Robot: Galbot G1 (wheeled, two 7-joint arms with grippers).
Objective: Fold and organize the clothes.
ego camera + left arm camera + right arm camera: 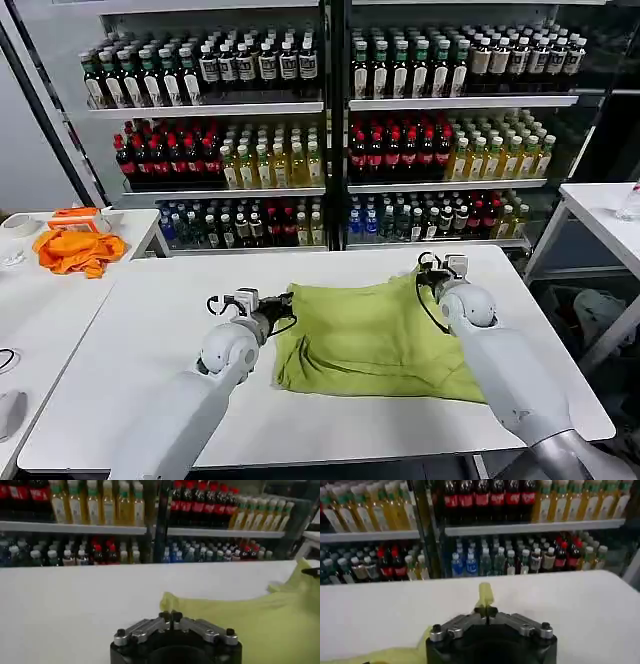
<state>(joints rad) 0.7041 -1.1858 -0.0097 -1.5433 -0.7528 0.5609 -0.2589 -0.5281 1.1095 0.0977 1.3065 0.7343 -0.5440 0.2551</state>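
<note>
Two end effectors work at one lime-green T-shirt (375, 335), which lies partly folded at the middle of the white bench (150, 330). Head view: the left end effector (285, 303) sits at the shirt's left edge and the right end effector (428, 272) at its far right corner. Left wrist view: the left end effector (170, 616) has its fingers together, and whether cloth lies between them cannot be told; the T-shirt (250, 625) spreads just beside it. Right wrist view: the right end effector (485, 611) is clamped on a raised tip of the T-shirt (485, 595). An orange cloth (78, 250) rests on the neighbouring table, in front of the bottle shelves (330, 110).
</note>
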